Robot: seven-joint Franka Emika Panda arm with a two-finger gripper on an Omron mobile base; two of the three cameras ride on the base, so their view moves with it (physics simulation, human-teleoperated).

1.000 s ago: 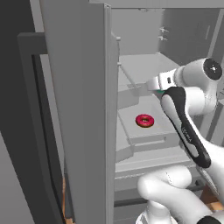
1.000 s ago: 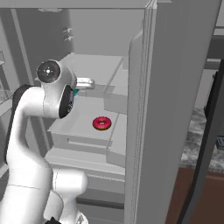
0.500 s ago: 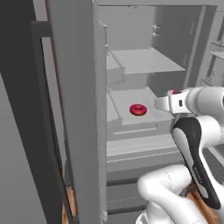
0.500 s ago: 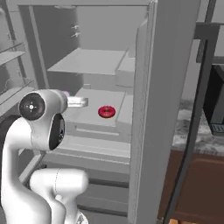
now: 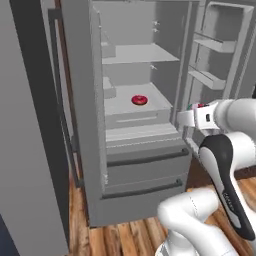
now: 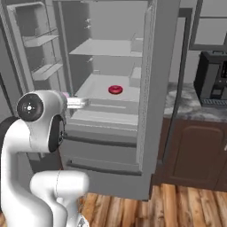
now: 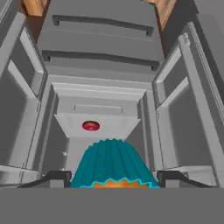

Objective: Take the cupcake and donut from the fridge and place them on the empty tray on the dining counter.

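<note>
Cupcake (image 7: 111,164): teal wrapper, gripped between the jaws, held outside the open fridge (image 5: 130,150). Donut (image 5: 139,100): red-iced, on the fridge's lower shelf (image 5: 125,106), at 12 o'clock beyond the cupcake in the hand view. Gripper (image 7: 113,178): jaws clamped on the wrapper.

White jointed arm with dark elbow sections (image 5: 225,165) is rising from the base, folding at the elbow and reaching level, the hand sitting out front of the open fridge. Two-finger gripper (image 7: 113,178) is pointing forward at wrist height, jaws part-spread and pressing both sides of a teal pleated wrapper. Dark fingertips (image 7: 56,176) are showing either side of it. In the right base view the gripper (image 6: 76,103) is sticking out past the round wrist joint.
</note>
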